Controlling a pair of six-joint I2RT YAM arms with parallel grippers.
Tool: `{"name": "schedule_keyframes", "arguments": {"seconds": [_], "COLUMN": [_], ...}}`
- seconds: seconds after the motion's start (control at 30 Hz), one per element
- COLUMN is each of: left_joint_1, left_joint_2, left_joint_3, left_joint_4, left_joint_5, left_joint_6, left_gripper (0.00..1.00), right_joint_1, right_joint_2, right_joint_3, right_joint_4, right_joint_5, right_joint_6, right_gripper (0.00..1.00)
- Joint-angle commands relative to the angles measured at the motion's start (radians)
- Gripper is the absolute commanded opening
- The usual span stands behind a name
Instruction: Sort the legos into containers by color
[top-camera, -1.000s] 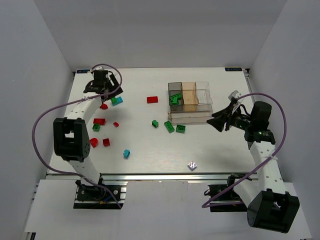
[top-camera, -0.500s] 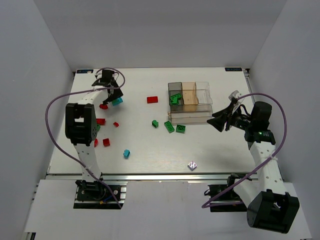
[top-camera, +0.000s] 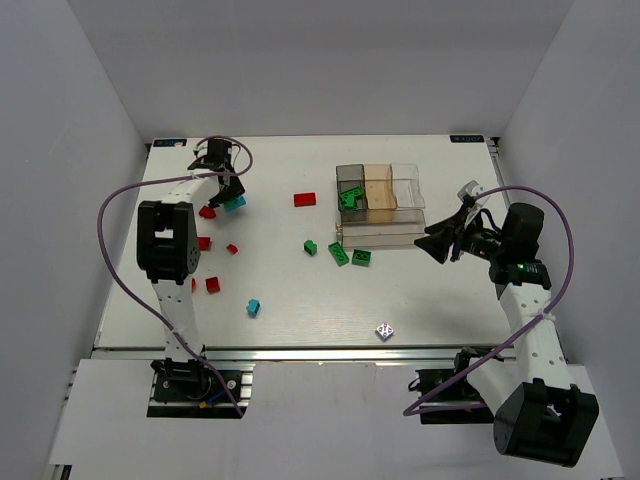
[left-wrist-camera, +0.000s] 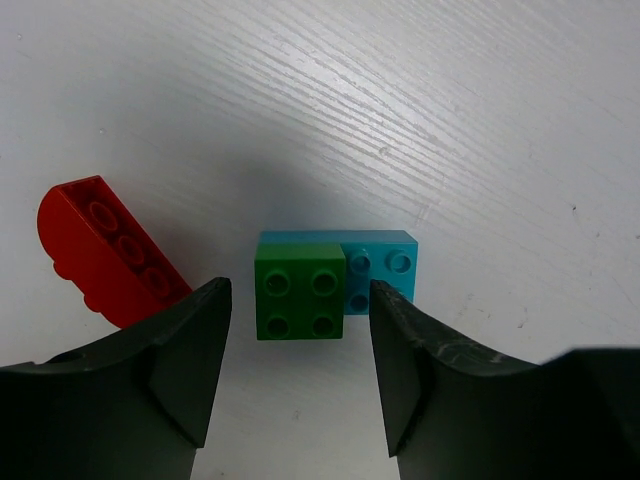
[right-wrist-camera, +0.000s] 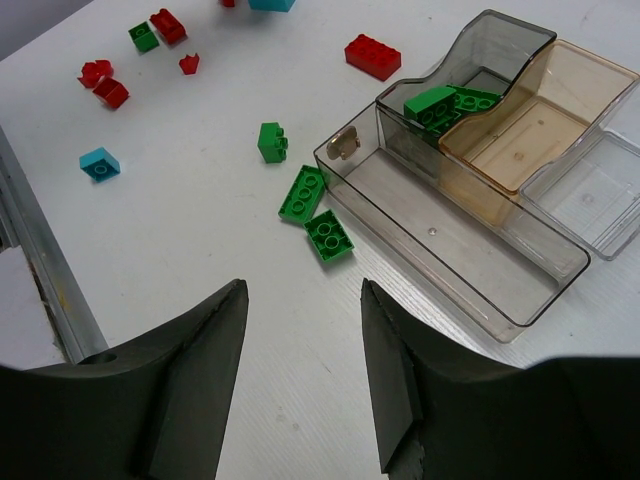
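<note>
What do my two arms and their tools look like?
The left arm and right arm have white links and black joint housings; each trails a looping purple cable. The left tool and right tool have matte black, wedge-shaped fingers.

White wood-grain table (top-camera: 300, 300). Red, green, cyan studded plastic bricks (top-camera: 305, 199) scattered left and centre; transparent compartmented plastic tray (top-camera: 385, 236) far right-centre; small pale cube (top-camera: 384, 330) near edge.

White table (top-camera: 420, 300), grey walls (top-camera: 320, 60)
</note>
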Motion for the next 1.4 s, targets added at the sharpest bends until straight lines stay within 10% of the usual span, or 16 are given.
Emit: {"name": "schedule_keyframes", "arguments": {"seconds": [0.0,0.47,0.63,0.9,1.37], "left_joint_1": [0.002,-0.007,-0.036,-0.149,-0.387], "left_joint_2": [-0.013,-0.060,-0.258,-0.554,-0.628], "left_joint_3": [0.033,0.033,-0.148,-0.476,-0.499], "left_joint_4": [-0.004,-0.010,0.146,0.484,0.532], "left_joint_5": [-0.015,0.067,0.489,0.975,0.790], "left_joint_6": [0.009,0.030,0.102,0.046,-0.014], "left_gripper": [0.67,0.15,0.01,0.00,0.00], "right_joint_1": [-0.001,-0.003,0.032,0.219,0.496], "right_joint_2": [-0.005,-0.014,0.015,0.131,0.306], "right_joint_3": [-0.003,-0.009,-0.001,0.079,0.308], "right_joint_4": [0.011,0.011,0.039,0.264,0.177], "right_joint_5": [0.000,-0.017,-0.062,0.018,0.375], "right_joint_6": [-0.011,-0.009,0.110,0.547,0.702], "right_gripper": [0.55,0.54,0.53,0.52,0.75]}}
